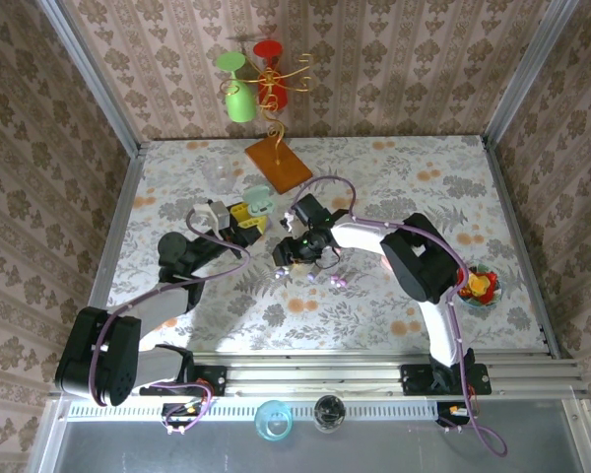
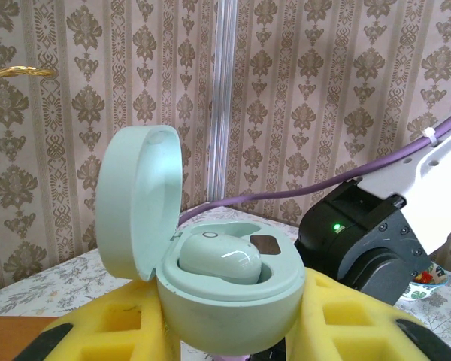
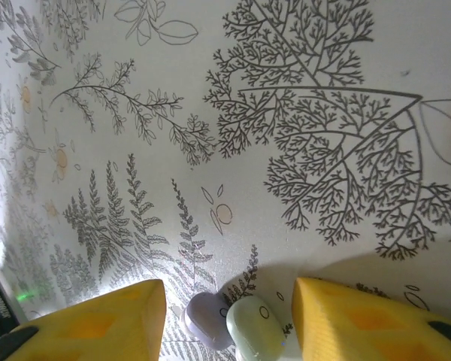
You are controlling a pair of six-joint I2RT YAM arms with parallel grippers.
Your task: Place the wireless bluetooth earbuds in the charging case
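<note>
Left hand (image 2: 229,347) snug around charging case (image 2: 233,310)

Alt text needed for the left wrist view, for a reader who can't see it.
An open mint-green charging case sits clamped between the left tool's yellow pads, one mint earbud seated inside and the well beside it looking empty. Behind are patterned wallpaper and the right arm with its purple cable.

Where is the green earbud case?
In the left wrist view, the open mint charging case sits between the yellow fingers of the left gripper, beside the right arm.
</note>
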